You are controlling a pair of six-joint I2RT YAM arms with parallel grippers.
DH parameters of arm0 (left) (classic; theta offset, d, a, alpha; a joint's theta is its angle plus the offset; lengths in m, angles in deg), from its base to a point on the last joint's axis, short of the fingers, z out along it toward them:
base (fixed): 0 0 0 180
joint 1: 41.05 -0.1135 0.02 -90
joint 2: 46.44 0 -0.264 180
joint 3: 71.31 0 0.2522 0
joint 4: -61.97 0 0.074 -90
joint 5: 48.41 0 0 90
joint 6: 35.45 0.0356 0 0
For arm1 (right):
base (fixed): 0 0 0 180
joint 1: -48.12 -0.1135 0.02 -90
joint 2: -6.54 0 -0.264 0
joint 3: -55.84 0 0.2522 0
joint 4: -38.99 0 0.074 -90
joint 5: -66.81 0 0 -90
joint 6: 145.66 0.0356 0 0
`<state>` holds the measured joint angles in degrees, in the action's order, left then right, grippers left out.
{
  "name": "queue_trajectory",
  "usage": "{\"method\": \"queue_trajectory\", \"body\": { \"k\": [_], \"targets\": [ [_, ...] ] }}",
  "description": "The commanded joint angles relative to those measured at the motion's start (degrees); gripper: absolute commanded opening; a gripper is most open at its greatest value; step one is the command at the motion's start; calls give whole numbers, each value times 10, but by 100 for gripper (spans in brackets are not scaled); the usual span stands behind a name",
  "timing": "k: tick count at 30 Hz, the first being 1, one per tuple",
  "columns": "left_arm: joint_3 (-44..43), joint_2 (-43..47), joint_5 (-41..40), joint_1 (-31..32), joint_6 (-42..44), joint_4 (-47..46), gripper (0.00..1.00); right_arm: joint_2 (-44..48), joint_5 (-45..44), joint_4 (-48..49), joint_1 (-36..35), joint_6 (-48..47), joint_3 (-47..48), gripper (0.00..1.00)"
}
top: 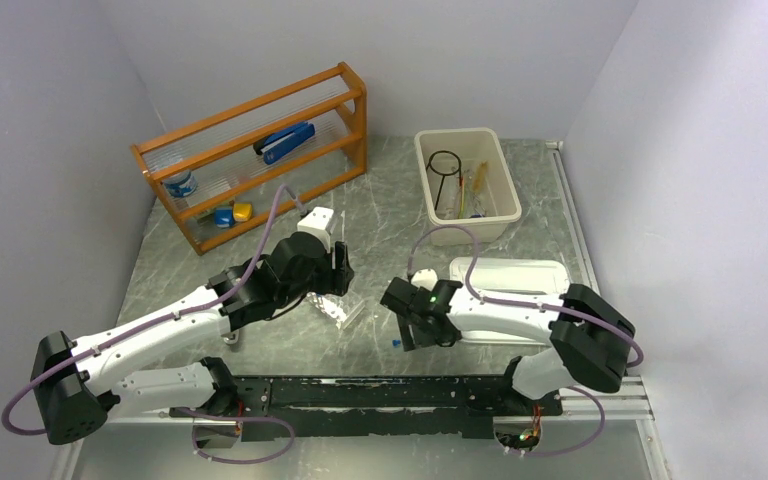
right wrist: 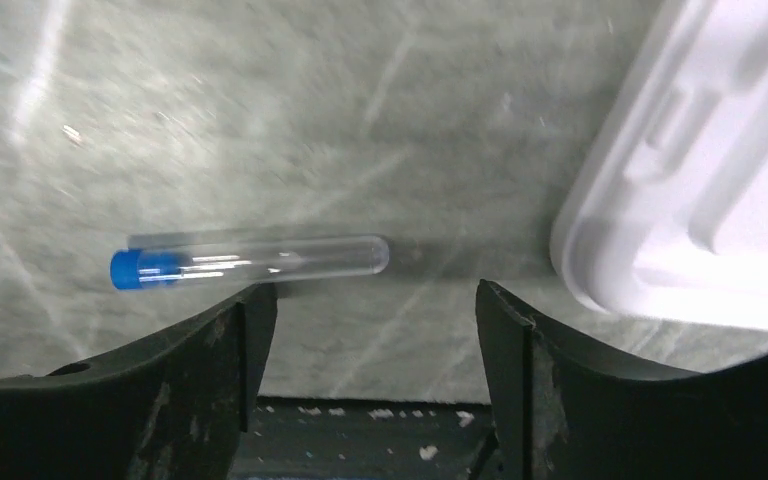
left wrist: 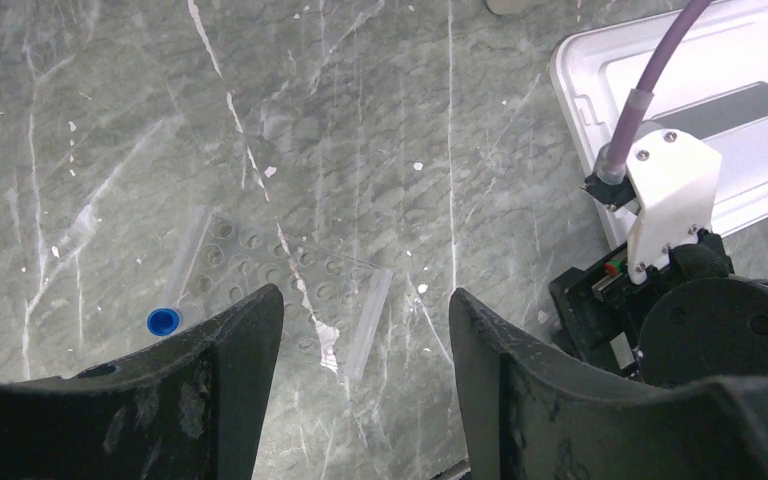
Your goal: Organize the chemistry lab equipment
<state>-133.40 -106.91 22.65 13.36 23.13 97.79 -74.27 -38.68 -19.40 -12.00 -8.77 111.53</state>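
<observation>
**A:** Right gripper?
**B:** Jaws apart, nothing held. A clear blue-capped tube lies flat on the table just beyond its fingertips, with a white lid off to one side.
**A:** Left gripper?
**B:** Spread and empty too. The clear plastic tube rack lies flat just ahead of it, with another capped tube alongside.
**A:** Containers?
**B:** The white bin holds the black wire ring stand and thin items I can't identify. The wooden shelf holds the blue stapler.
</observation>
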Motion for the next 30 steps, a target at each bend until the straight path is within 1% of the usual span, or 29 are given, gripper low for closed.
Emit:
{"method": "queue_trajectory", "body": {
  "k": [1, 5, 9, 12, 14, 18, 21, 26, 30],
  "targets": [
    [-1, 10, -11, -4, 9, -8, 66, -31, -47, 93, -2, -10, 12, 79],
    [-4, 12, -12, -3, 10, -5, 66, -42, -48, 150, 2, -36, 6, 82],
    [-8, 10, -13, -3, 12, -4, 67, -36, -19, 222, 15, -109, -16, 82],
    [-10, 6, -10, -3, 12, -7, 67, -35, -23, 254, 21, -165, -22, 81],
    [-11, 3, -7, -3, 12, -8, 66, -41, -36, 257, 28, -183, -18, 82],
    [-14, -1, -7, -3, 13, -6, 66, -60, -95, 215, 36, -183, 19, 83],
    [-16, -1, -8, -3, 14, -4, 66, -40, -106, 215, 41, -191, 35, 83],
    [-16, 3, -11, -4, 13, -1, 66, -3, -69, 268, 67, -219, 32, 85],
    [-16, 7, -14, -4, 12, 3, 66, -10, -20, 302, 86, -277, 29, 82]
  ]
}}
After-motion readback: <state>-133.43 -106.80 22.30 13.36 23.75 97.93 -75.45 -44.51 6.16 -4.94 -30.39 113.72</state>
